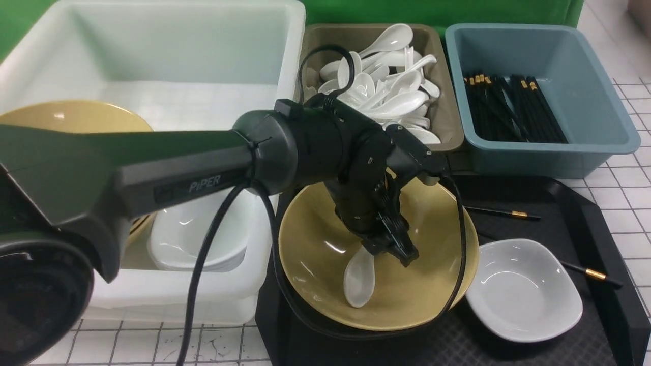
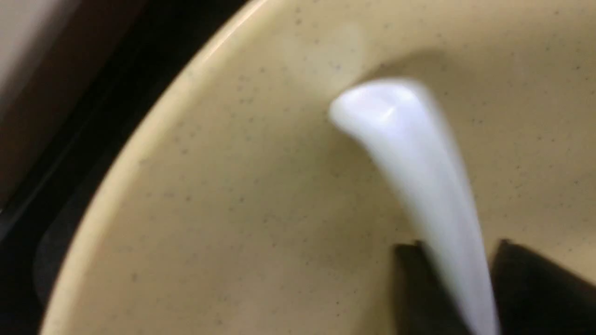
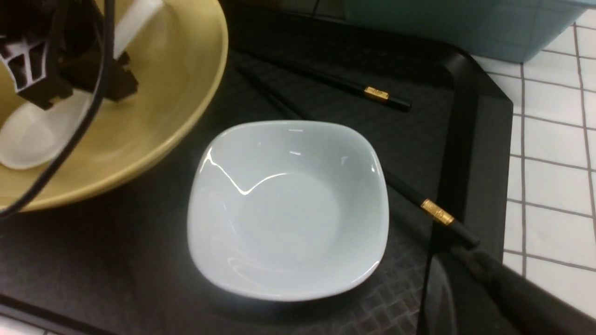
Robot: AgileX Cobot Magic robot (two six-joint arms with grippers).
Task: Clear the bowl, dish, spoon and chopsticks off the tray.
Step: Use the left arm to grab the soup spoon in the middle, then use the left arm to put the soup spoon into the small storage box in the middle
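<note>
Left wrist view: the left fingers (image 2: 535,288) pinched the handle of the spoon (image 2: 419,177), its scoop resting inside the bowl (image 1: 432,284) on the tray (image 1: 585,203). The dish (image 3: 288,209) sat just beside the bowl, with the chopsticks (image 3: 437,211) on the tray floor behind it. The right fingers (image 3: 512,288) were pressed together near one chopstick's banded end.

A white tub (image 1: 292,61) sat left of the left pincer (image 1: 391,250). Past it were a brown tub (image 1: 315,46) of spoons (image 1: 391,96) and a blue tub (image 1: 590,91) of sticks (image 1: 513,109).
</note>
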